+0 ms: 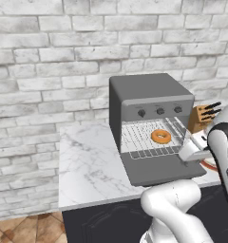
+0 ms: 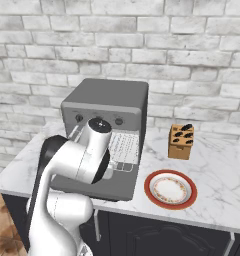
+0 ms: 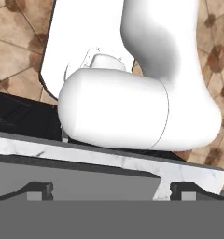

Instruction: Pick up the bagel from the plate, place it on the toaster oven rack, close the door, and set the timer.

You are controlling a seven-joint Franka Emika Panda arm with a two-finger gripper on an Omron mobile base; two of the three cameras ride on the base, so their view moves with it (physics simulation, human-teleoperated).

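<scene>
Whitewashed brick wall behind, white marble counter [image 1: 87, 166] across the middle of both base views, brown floor tiles [image 1: 21, 228] at lower left. One dark grey toaster oven [image 1: 149, 95] at centre of the left base view, three knobs [image 1: 159, 111] in a row along its front. One door [image 1: 158, 172], folded down flat onto the counter edge. One toaster oven rack [image 1: 144, 137], drawn partly out over the door. One bagel [image 1: 161, 136], lying flat on the rack's right half, whole ring clear. One plate [image 2: 170, 190], red-rimmed, bare, at lower centre-right of the right base view, just right of the door. One wooden knife block [image 2: 181, 141] behind the plate, dark handles on top. One gripper [image 3: 111, 190], two dark fingertips [image 3: 39, 189] far apart at the bottom of the hand view, jaws spread wide, nothing between them, door panel and marble edge just beyond.
</scene>
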